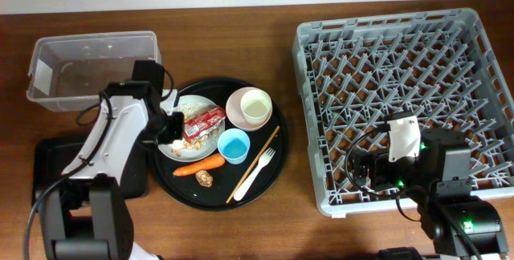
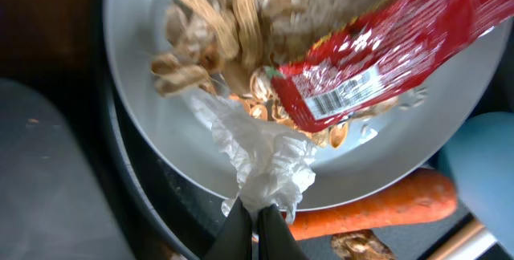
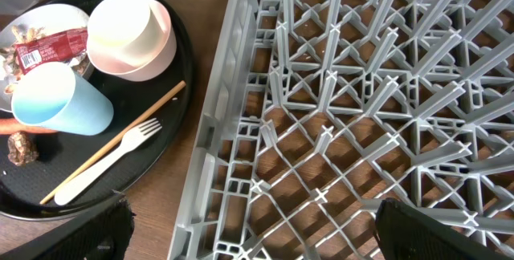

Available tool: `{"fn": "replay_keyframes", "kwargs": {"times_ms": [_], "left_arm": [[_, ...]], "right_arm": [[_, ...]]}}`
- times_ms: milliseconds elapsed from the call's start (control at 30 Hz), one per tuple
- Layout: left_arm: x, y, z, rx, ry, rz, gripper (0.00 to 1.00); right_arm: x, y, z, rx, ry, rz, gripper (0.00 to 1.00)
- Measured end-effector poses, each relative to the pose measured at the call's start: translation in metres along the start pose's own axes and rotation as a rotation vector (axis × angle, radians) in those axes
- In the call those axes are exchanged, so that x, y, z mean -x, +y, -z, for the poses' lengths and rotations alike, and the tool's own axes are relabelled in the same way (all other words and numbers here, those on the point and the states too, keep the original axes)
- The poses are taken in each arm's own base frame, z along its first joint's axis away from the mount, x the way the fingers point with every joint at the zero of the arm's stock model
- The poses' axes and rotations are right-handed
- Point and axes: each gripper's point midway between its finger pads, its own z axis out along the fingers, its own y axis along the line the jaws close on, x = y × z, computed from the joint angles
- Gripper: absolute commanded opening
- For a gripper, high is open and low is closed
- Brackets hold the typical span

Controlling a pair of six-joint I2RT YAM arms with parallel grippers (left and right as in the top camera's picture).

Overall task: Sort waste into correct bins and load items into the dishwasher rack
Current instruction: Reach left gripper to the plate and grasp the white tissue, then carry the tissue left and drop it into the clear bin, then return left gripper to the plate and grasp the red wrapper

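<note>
A: Overhead first. Your left gripper [image 1: 172, 128] sits over the pale grey plate [image 1: 197, 103] on the round black tray [image 1: 269, 172]. The arm hides its tips, so you cannot read the grip here. The clear tub [image 1: 88, 67] and the shallow black tray [image 1: 48, 160] lie to its left.

B: Your right gripper [image 1: 401, 132] hangs over the dishwasher rack [image 1: 401, 51]; its fingers are hard to make out from above.

A: Left wrist view: your jaws are clenched on one end of the crumpled white tissue [image 2: 265, 152], which hangs over the plate just beside the red snack wrapper [image 2: 385, 51] and the food scraps [image 2: 201, 27]. The pinch looks thin. Move fast and the tissue may tear free.

B: Right wrist view: your right claw is spread wide and empty above the rack's pegs. The plate is cut off at the frame edge; the white fork [image 3: 112, 160] lies in plain view.
</note>
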Motion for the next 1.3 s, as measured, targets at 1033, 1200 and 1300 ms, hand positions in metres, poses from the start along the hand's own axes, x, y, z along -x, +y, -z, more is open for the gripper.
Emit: {"fn": "replay_keyframes", "kwargs": {"times_ms": [1033, 1200, 1300], "left_arm": [[0.145, 0.075, 0.086, 0.193, -0.552, 0.125, 0.74], [0.148, 0.076, 0.070, 0.193, -0.526, 0.128, 0.75], [0.149, 0.076, 0.070, 0.193, -0.529, 0.128, 0.76]], "right_arm": [[0.000, 0.000, 0.000, 0.000, 0.000, 0.001, 0.99], [0.000, 0.000, 0.000, 0.000, 0.000, 0.000, 0.99], [0.000, 0.000, 0.000, 0.000, 0.000, 0.000, 0.99]]}}
